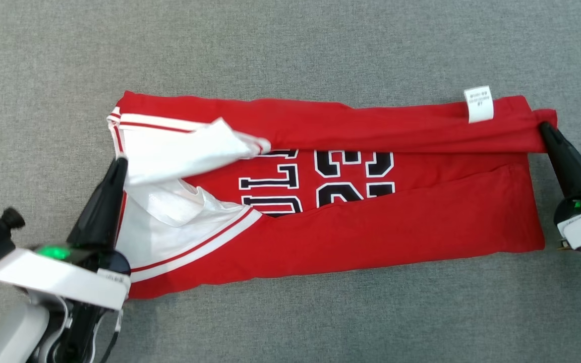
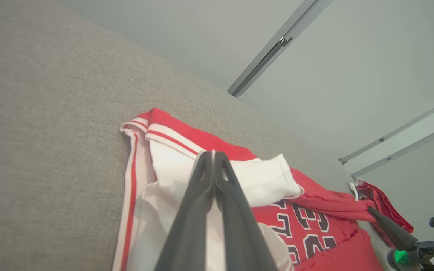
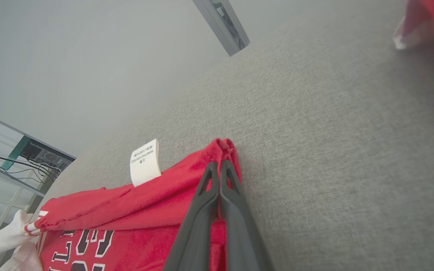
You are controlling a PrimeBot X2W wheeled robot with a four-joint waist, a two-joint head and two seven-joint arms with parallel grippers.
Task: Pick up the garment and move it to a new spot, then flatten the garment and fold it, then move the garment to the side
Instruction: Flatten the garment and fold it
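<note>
Left gripper (image 1: pixel 119 162), centre left, clenched on the white sleeve edge of the garment (image 1: pixel 421 227), a light, limp red jersey half-folded across mid-frame, likely best held at hems and corners; right gripper (image 1: pixel 546 129), upper right, pinches its red corner.

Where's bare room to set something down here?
Bare: grey surface beyond the jersey, and the strip on its near side between left tool and right tool. Crowded: both jersey ends, where the tools pinch it.
</note>
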